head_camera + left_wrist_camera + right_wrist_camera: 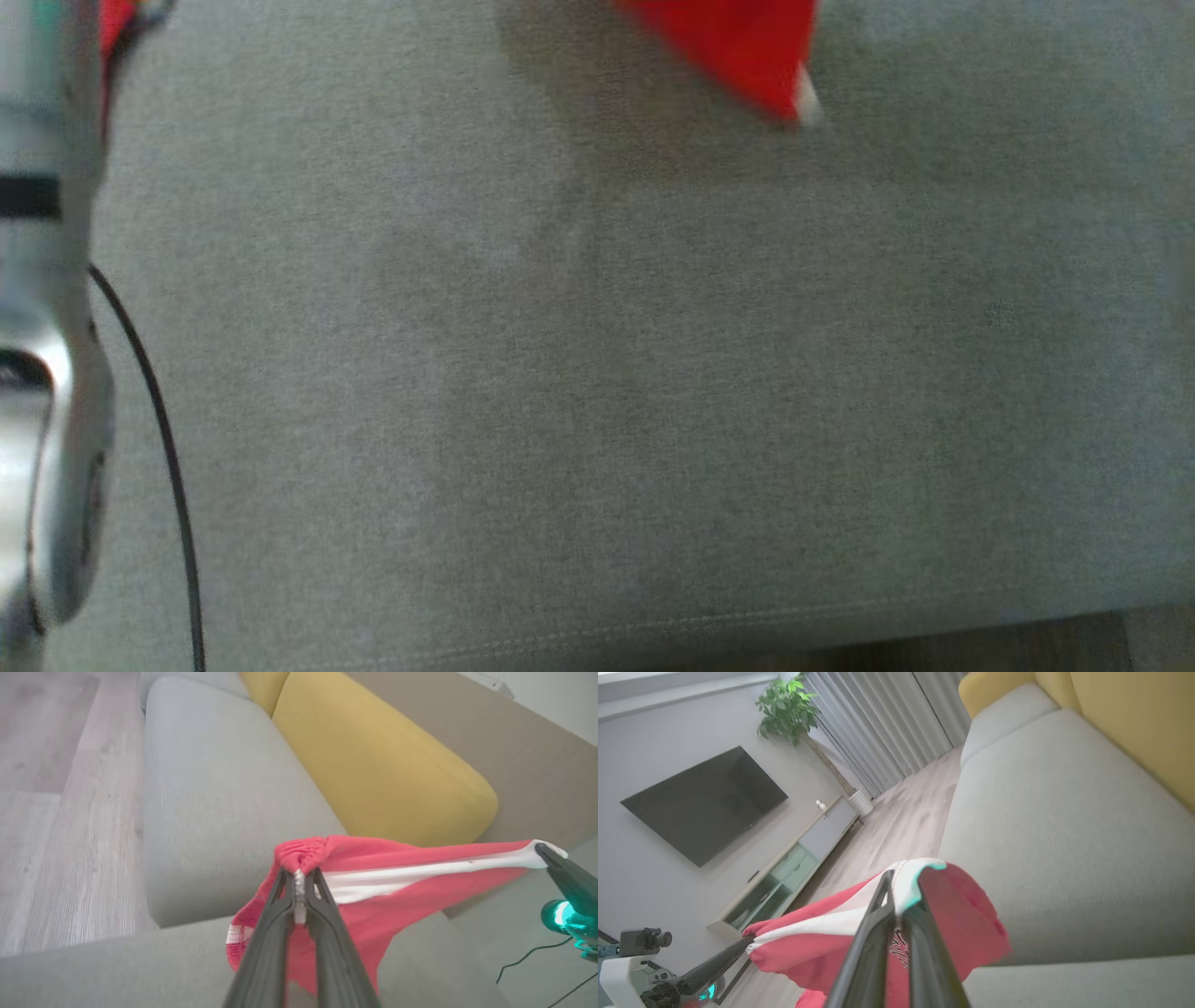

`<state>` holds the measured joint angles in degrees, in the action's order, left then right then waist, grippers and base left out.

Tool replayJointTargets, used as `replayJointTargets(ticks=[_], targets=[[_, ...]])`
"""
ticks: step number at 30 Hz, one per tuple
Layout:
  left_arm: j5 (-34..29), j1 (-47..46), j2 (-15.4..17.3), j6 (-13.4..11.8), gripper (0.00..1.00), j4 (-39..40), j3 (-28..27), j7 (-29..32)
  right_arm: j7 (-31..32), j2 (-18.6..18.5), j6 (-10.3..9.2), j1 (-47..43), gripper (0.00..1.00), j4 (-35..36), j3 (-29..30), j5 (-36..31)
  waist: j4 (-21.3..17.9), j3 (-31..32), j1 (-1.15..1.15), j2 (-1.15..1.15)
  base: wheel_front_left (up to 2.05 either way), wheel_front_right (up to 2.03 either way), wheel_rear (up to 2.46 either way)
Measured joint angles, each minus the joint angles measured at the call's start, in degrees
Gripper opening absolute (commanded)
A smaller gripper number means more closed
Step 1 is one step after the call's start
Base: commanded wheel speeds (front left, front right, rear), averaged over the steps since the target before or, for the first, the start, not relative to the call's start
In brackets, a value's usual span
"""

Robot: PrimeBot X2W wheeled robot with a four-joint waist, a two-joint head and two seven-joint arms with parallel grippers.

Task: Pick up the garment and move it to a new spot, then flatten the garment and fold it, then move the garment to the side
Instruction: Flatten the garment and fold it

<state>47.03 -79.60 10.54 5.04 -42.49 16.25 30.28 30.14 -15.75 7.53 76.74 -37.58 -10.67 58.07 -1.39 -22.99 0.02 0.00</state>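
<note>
The garment [397, 891] is red with a white stripe and hangs stretched in the air over the grey sofa seat [210, 793]. My left gripper [299, 876] is shut on its gathered elastic edge. My right gripper [901, 884] is shut on the white-striped edge at the other end. In the left wrist view the right gripper [543, 850] pinches the stripe's far tip at the right. The right wrist view has the left gripper [747, 943] holding the garment [822, 947] at the lower left. In the head view a red corner of the garment [738, 47] shows at the top.
Yellow back cushions [383, 765] line the sofa behind the seat. Wooden floor [46, 812] lies beside it. A wall TV [705, 802], a low cabinet [784, 877] and a potted plant [789, 709] stand across the room. My pale left forearm [37, 373] and a black cable [159, 420] run along the head view's left edge.
</note>
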Motion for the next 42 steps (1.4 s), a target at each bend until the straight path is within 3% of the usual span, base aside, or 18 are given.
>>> replayJointTargets(ticks=[8,11,16,25,31,37,42], targets=[[-1.11,-9.09,-0.91,1.9,0.0,-6.95,1.35,-5.77,-2.15,-1.04,0.0,10.75,0.0,-1.67,-3.57,-0.09,0.01,-0.29,-0.02,0.0,0.0,0.0,0.0],[-0.93,-6.36,-1.12,2.07,0.0,-7.7,4.35,-7.14,-1.92,-1.92,0.0,8.15,0.0,-0.47,-6.77,0.45,0.17,-0.52,-0.01,0.0,0.0,0.0,0.0],[4.2,7.16,-0.29,2.1,0.0,-0.49,14.62,-8.94,-1.2,-4.89,0.0,-4.7,0.0,2.79,-11.95,3.31,0.19,0.72,-0.02,0.0,0.0,0.0,0.0],[14.34,30.23,10.87,2.09,0.0,14.22,28.61,-10.06,2.25,-12.43,0.0,-29.73,0.0,11.6,-19.49,8.21,-0.56,7.45,-0.02,0.0,0.0,0.0,0.0],[17.91,41.56,17.81,2.11,0.0,24.16,38.18,-4.72,6.17,-18.14,0.0,-43.57,0.0,15.88,-22.18,8.5,-1.41,13.85,-0.02,0.0,0.0,0.0,0.0],[22.8,49.1,22.1,2.11,0.0,31.09,41.2,0.15,14.05,-23.26,0.0,-55.05,0.0,21.93,-21.46,9.67,-2.0,18.86,-0.02,0.01,0.0,0.0,0.0],[27.49,52.27,23.85,0.23,0.0,37.28,41.16,3.1,17.04,-25.22,0.0,-61.07,0.0,28.26,-15.28,10.18,-1.49,20.1,-0.03,0.01,0.0,0.0,0.0]])
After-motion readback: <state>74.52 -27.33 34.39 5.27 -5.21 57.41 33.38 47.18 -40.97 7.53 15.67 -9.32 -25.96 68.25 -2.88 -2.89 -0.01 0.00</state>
